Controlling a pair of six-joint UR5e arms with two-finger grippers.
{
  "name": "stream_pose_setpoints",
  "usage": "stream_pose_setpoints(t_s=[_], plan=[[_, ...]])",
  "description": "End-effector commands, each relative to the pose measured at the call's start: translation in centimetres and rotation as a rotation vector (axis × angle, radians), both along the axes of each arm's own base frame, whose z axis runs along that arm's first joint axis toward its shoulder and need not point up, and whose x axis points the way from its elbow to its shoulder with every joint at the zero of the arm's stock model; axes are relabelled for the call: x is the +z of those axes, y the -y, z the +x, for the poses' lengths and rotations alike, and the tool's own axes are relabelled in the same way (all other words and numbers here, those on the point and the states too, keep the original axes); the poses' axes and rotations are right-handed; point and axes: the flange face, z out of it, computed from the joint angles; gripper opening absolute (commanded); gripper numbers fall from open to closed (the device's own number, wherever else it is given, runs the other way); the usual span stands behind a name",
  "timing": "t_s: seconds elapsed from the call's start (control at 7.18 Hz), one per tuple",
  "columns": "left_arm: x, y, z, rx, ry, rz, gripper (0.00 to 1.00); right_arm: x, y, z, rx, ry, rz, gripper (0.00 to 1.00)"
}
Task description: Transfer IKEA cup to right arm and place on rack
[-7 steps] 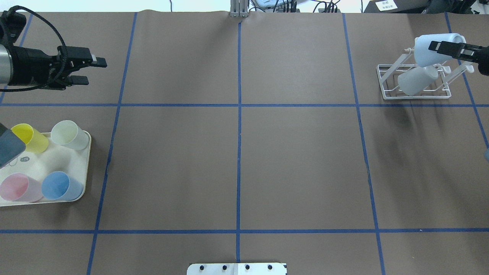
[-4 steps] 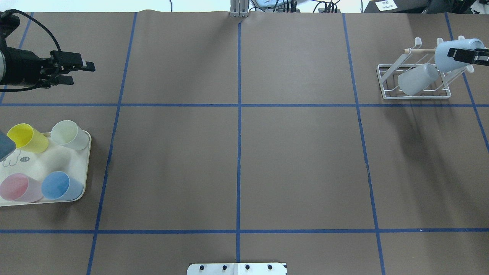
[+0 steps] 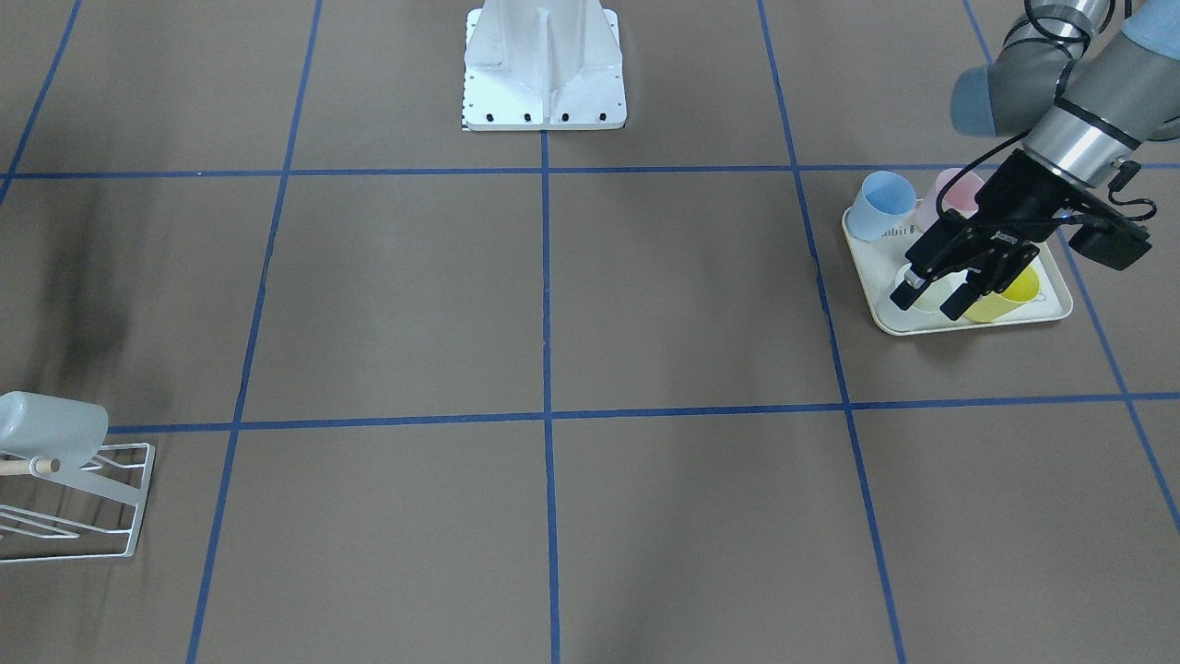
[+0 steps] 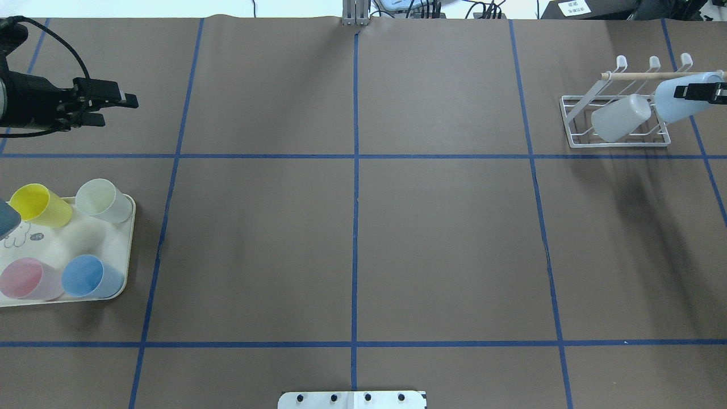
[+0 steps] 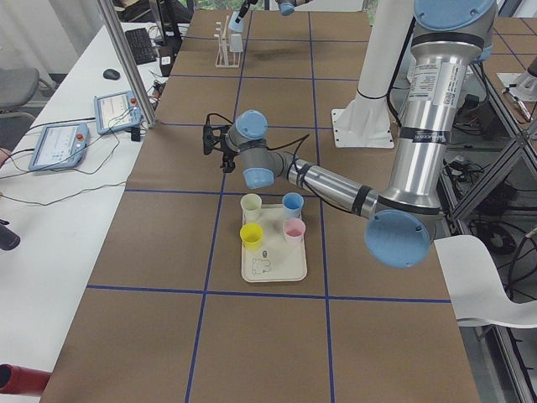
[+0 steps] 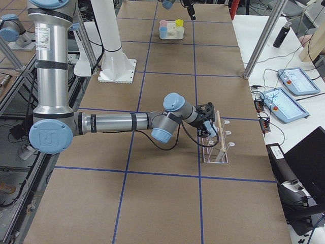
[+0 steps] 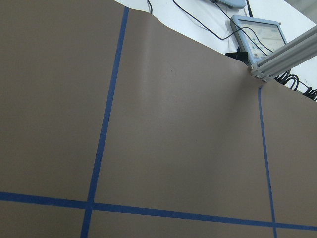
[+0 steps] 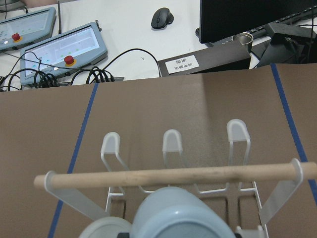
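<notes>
Brown worktop, blue tape grid, both arms out wide. Right tool [image 4: 700,92] is clamped on the cup [image 4: 673,107], which I see tilted over the rack [image 4: 573,122], just under its dowel [image 4: 642,75]. Beside the tool, a white cup [image 4: 620,117] lies on the rack. Left tool [image 4: 111,111] hangs empty, fingers apart; the tray [image 4: 129,250] sits apart from it, toward the robot's base.

The bench [image 4: 443,227] is brown, gridded with blue tape lines [image 4: 355,255]. The rack [image 4: 619,145] is white wire with a light wooden dowel [image 4: 636,75]. At it are a pale grey cup [image 4: 620,117] and a pale blue cup [image 4: 673,111]. The right pincer [image 4: 690,91] and left pincer [image 4: 119,111] are black. The tray [image 4: 68,241] is cream (a rabbit outline printed on it), with a yellow cup [image 4: 40,204], an off-white cup [image 4: 103,200], a pink cup [image 4: 28,278] and a blue cup [image 4: 91,276].
</notes>
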Motion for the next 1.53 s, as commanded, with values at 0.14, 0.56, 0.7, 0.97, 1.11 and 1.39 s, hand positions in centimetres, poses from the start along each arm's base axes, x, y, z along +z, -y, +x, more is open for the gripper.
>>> stream_pose_setpoints(t_s=[0.14, 0.56, 0.7, 0.97, 1.11, 1.39], plan=[[-0.1, 0.0, 0.0, -0.001, -0.001, 0.002, 1.00, 0.3, 0.8, -0.3, -0.004, 0.001, -0.009, 0.00], [-0.2, 0.0, 0.1, -0.001, -0.001, 0.003, 1.00, 0.9, 0.8, -0.3, -0.007, -0.003, -0.020, 0.00], [-0.2, 0.0, 0.1, -0.001, -0.002, 0.005, 1.00, 1.2, 0.8, -1.0, -0.019, -0.004, -0.027, 0.01], [-0.1, 0.0, 0.0, -0.001, 0.000, 0.002, 1.00, 1.5, 0.9, -1.7, -0.026, -0.003, -0.034, 0.57], [0.0, 0.0, 0.1, 0.000, 0.000, 0.001, 1.00, 0.9, 1.3, -2.3, -0.029, 0.007, -0.030, 0.94], [0.4, 0.3, -0.5, 0.005, 0.032, 0.046, 1.00, 0.7, 1.2, -2.5, -0.052, 0.022, -0.033, 0.99]])
